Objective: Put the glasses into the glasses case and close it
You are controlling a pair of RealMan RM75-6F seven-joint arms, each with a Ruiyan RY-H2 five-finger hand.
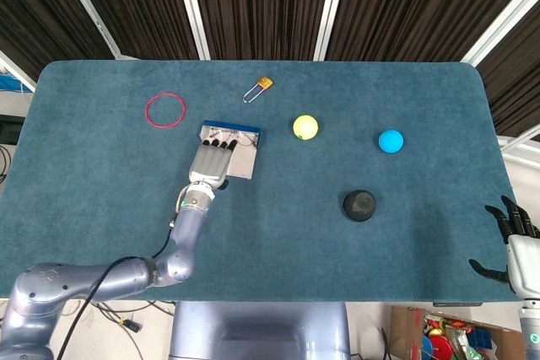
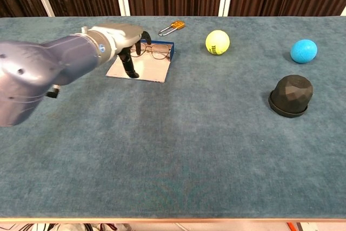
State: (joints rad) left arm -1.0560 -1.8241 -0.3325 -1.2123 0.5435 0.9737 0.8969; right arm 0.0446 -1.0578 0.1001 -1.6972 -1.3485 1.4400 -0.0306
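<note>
Glasses are laid in the open glasses case. Left hand is spread over it, holding nothing; right hand is kept wide, well apart.

- My head view looks almost straight down from high up. I see the whole blue table, with dark slats past its far edge and the floor at the bottom corners.
- My chest view sits low at the near edge and looks across the table toward the dark wall. It is much closer.
- Both views share the yellow ball, blue ball, black dome, padlock and open glasses case.
</note>
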